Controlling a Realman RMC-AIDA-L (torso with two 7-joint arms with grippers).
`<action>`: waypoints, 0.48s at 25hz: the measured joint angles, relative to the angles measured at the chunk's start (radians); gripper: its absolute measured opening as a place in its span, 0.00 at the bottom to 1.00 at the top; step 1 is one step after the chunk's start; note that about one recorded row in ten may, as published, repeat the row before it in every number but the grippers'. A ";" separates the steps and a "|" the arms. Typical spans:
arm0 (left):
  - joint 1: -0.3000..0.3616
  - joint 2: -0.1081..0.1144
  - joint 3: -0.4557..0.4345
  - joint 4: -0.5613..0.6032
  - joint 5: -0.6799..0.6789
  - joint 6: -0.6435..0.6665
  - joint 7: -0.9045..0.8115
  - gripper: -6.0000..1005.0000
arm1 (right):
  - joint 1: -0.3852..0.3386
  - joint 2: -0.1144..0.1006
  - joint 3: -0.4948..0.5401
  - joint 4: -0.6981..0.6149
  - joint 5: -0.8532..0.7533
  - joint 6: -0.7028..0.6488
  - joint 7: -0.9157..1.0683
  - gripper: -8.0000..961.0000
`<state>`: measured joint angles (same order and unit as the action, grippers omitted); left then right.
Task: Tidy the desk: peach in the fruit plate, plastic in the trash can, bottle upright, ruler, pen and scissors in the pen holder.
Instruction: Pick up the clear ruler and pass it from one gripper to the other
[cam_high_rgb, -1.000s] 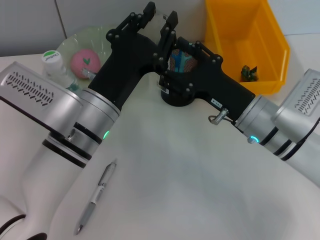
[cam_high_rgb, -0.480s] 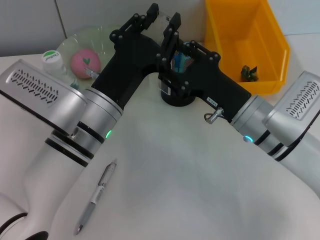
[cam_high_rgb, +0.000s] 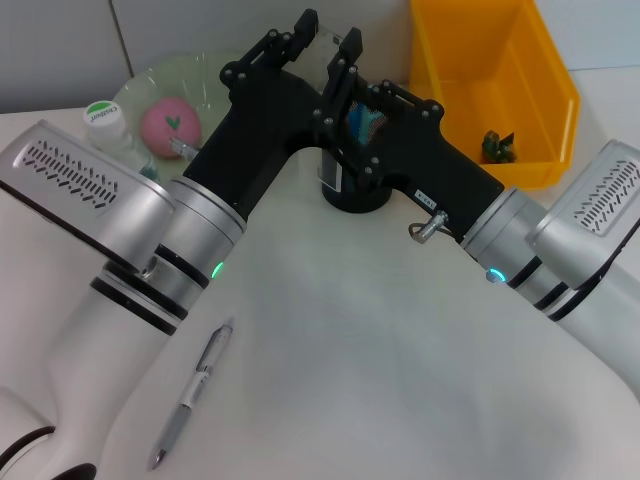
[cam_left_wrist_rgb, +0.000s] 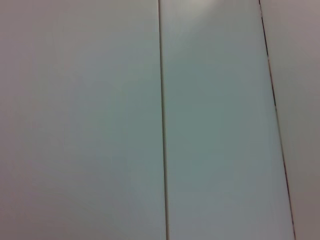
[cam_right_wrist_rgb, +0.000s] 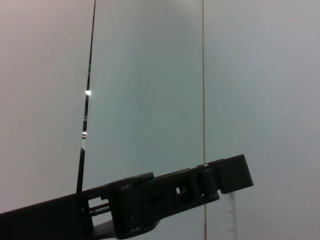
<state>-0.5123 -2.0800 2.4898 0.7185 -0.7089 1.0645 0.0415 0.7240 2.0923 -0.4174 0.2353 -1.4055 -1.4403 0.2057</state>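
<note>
Where arms cross, white desk (cam_high_rgb: 380, 350), pale panelled wall (cam_left_wrist_rgb: 100, 120)

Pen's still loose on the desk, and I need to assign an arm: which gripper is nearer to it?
Neither is close. The left gripper and right gripper both sit far across the desk over the pen holder; the pen lies near the left arm's base.
</note>
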 joint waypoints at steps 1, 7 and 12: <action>0.000 0.000 0.000 0.000 0.000 0.000 0.000 0.50 | 0.000 0.000 0.000 0.000 0.000 0.000 0.000 0.42; 0.000 0.000 0.001 -0.002 0.000 0.000 0.000 0.51 | 0.000 0.000 0.000 0.003 0.000 0.000 -0.002 0.36; 0.000 0.000 0.001 -0.004 0.000 0.000 0.000 0.51 | 0.000 0.000 0.000 0.011 0.000 -0.001 -0.003 0.29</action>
<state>-0.5123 -2.0801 2.4913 0.7149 -0.7086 1.0645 0.0414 0.7240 2.0923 -0.4172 0.2460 -1.4055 -1.4409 0.2031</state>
